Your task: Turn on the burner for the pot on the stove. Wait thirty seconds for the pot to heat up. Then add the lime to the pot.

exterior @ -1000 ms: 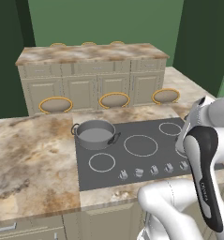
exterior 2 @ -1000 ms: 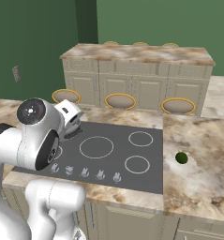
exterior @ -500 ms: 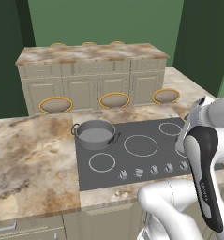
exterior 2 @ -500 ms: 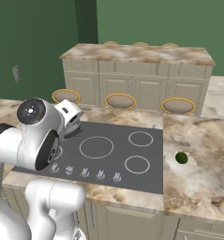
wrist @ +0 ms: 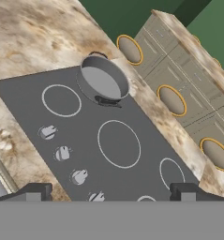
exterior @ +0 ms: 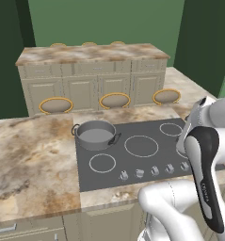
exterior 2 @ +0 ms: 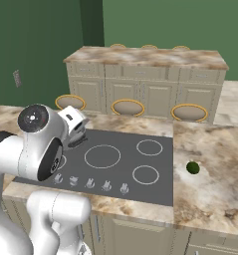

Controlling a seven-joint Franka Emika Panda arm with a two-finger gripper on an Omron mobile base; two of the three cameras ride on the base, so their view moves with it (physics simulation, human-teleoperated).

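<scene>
1 pot [exterior: 95, 134], 1 lime [exterior 2: 192, 167], 5 knobs [exterior: 154, 171], gripper [wrist: 111, 192] wide open, empty.

The stove [exterior: 147, 153] is flat dark grey, marked with thin white rings, its knobs [wrist: 63, 153] silver. The pot [exterior: 96, 135] is grey steel with dark handles — ahead of the jaws, to their left in the hand view. The lime [exterior 2: 192, 167] is dark green against a counter [exterior 2: 215, 169] marbled in beige and brown. Cabinets [exterior: 92, 84] are cream; stools [exterior 2: 127, 106] are tan with yellow rims; the walls [exterior 2: 41, 45] are green.
</scene>
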